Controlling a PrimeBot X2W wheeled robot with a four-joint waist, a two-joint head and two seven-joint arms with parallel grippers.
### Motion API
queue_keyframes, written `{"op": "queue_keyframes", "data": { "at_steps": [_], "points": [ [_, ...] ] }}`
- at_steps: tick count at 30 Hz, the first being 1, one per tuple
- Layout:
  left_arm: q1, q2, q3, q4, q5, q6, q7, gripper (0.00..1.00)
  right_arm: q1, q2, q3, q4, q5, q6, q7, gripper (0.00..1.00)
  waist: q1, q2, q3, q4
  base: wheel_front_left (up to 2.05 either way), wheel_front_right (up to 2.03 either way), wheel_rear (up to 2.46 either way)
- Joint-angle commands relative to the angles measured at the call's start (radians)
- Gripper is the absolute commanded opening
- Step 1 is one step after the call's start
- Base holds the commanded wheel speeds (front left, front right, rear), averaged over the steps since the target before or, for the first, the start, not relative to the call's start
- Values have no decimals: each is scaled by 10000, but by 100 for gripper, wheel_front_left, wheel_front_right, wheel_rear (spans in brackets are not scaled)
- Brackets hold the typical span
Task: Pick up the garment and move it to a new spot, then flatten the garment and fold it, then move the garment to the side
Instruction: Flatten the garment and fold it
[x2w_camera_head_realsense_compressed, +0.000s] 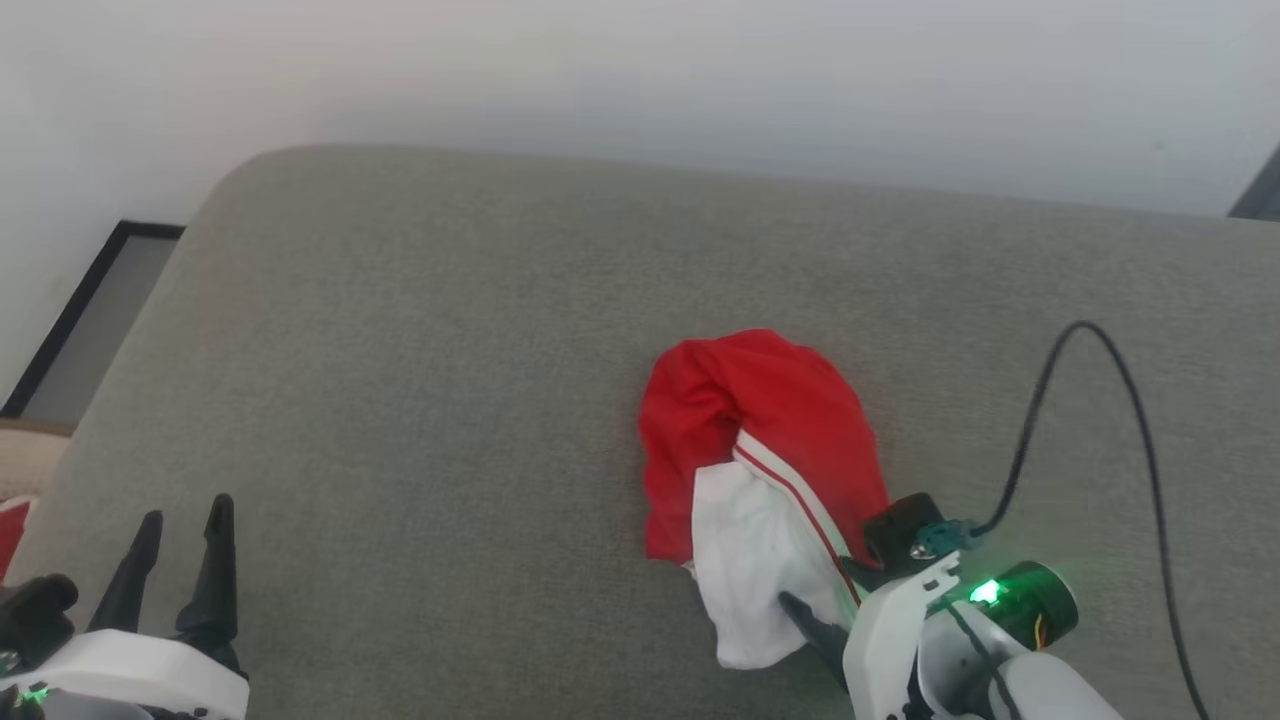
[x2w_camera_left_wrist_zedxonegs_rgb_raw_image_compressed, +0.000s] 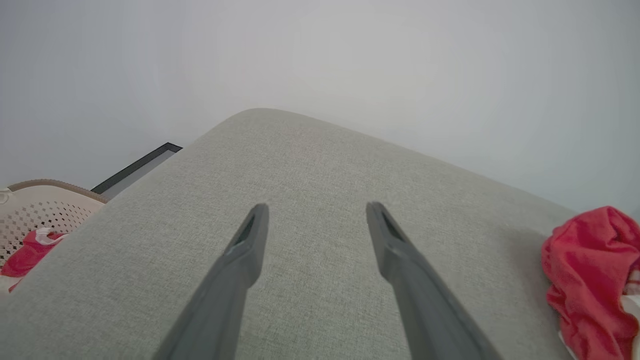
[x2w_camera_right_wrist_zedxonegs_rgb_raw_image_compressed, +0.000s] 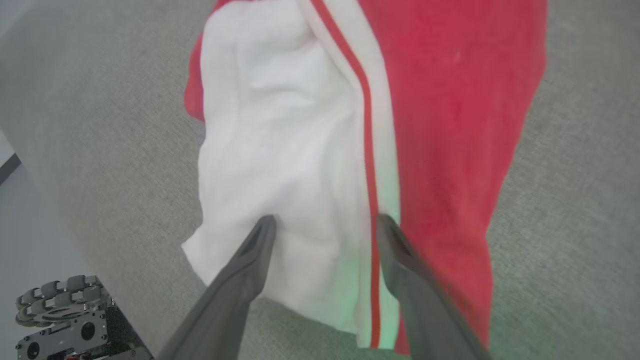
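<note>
While the right gripper stood with its jaws spread wide, nothing was clamped between them. Its two dark fingers lay over the near end of the garment, one tip against the white sleeve, the other at the red-and-white striped trim. Whether the tips pressed the cloth could not be told.

Garment: bunched in a heap directly ahead of that gripper, red body beyond the sleeve, resting on a grey upholstered cushion.

Black cable: looped up from the right wrist, over the cushion.

Wheeled base: below and left of the right fingers, off the cushion's edge.

Left gripper: jaws equally wide, empty, above bare cushion, well apart from the garment, which lay to its right.

Perforated basket: far to the left gripper's left, holding red-and-white cloth.
</note>
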Motion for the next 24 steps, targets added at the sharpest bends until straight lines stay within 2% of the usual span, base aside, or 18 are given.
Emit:
{"op": "queue_keyframes", "data": {
  "at_steps": [1, 2, 3, 14, 24],
  "points": [
    [-146, -80, -14, 74, 60, -57, -33, 100, -133, -7, 28, 30, -92, 3, 14, 49, 0, 0, 76, 89, 0, 0, 0],
    [-204, -114, -23, 113, 80, -93, -34, 100, -197, -29, 45, 76, -137, 3, 19, 16, 0, 0, 88, 122, 0, 0, 0],
    [-230, -124, -20, 162, 101, -116, -35, 100, -204, -35, 78, 133, -165, 3, 58, 0, 0, 0, 90, 141, 0, 0, 0],
    [-172, -313, 350, 405, 236, -266, -41, 100, -353, -202, -417, -122, -125, 3, -370, 0, 0, 0, -139, -105, 0, 0, 0],
    [32, -262, 499, 283, 462, -255, -43, 100, -151, -545, -2526, -514, -307, 3, -346, 0, 0, 0, -358, -500, 0, 0, 0]
  ]
}}
